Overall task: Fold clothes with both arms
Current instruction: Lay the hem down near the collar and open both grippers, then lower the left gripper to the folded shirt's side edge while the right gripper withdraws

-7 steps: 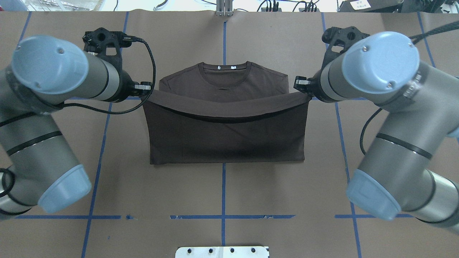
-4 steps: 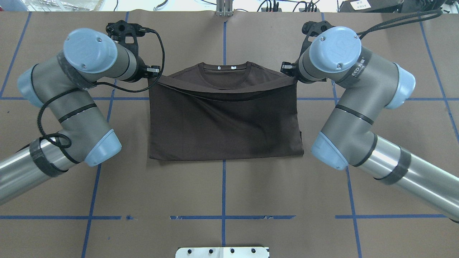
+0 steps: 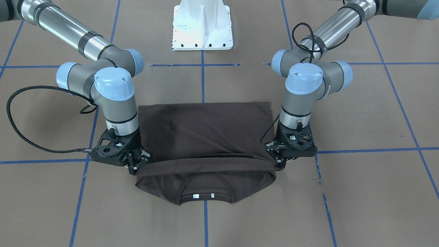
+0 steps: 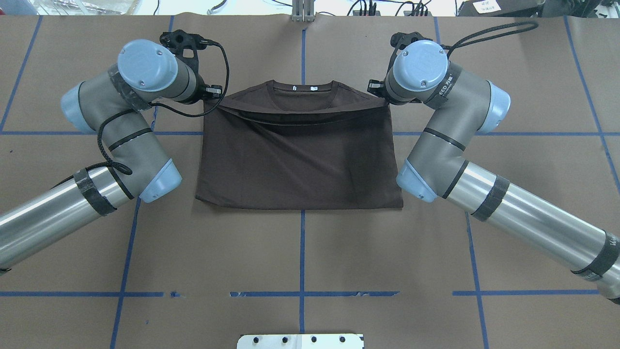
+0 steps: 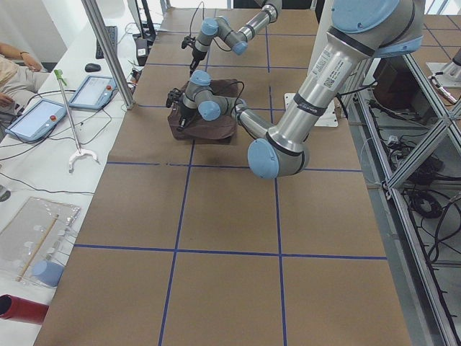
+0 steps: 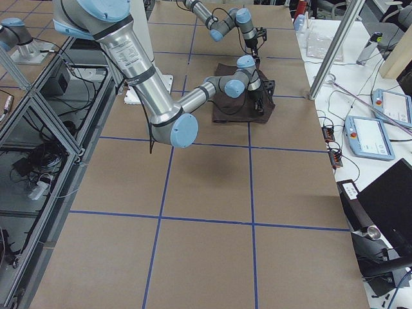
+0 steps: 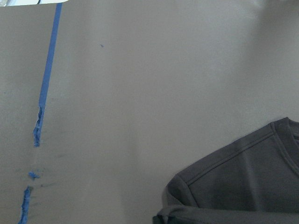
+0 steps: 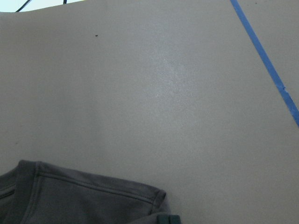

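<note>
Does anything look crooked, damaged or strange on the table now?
Nothing serious. The T-shirt lies square; its lifted edge sags slightly between the left gripper and right gripper. The blue tape line near the robot has gaps.

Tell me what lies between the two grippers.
The T-shirt: its lifted edge stretches from the left gripper to the right gripper, both shut on it. The exterior front-facing view shows this.

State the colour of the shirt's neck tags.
The neck tags are white, clearest in the front-facing view.
</note>
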Controlling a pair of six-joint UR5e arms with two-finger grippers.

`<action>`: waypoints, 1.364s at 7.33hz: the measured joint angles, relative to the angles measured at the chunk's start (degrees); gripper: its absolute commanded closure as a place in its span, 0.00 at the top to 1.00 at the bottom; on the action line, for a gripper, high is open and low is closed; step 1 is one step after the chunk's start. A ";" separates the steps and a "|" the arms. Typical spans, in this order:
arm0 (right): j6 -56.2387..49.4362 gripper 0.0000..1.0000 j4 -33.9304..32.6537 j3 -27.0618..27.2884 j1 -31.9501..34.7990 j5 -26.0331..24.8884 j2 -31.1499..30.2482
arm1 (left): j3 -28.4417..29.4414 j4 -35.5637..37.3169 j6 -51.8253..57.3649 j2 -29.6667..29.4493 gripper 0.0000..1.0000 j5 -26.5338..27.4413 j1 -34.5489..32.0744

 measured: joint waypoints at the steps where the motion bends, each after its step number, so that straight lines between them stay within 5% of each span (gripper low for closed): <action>1: -0.19 0.00 0.43 -1.11 0.20 -0.02 0.30 | 1.84 -0.17 0.07 -1.20 0.00 0.03 -0.02; 2: -0.37 0.00 0.58 -1.72 0.33 -0.01 0.42 | 2.85 -0.22 0.07 -1.85 0.00 0.07 -0.02; 3: -0.47 0.20 0.63 -2.03 0.34 0.01 0.45 | 3.51 -0.24 0.07 -2.14 0.00 0.09 -0.04; 4: -0.60 0.99 0.65 -2.23 0.37 -0.02 0.45 | 4.01 -0.35 0.04 -2.21 0.46 0.08 -0.06; 5: -0.83 1.00 0.80 -2.38 0.32 -0.36 0.37 | 4.26 -0.94 -0.02 -2.16 0.99 0.05 -0.09; 7: -4.55 1.00 1.84 -2.26 0.52 -0.88 0.31 | 2.29 -4.41 0.01 -0.20 1.00 -0.32 -0.14; 10: -12.63 1.00 2.37 0.73 2.04 2.53 -0.49 | -11.18 -5.61 -0.99 9.39 1.00 -2.85 1.22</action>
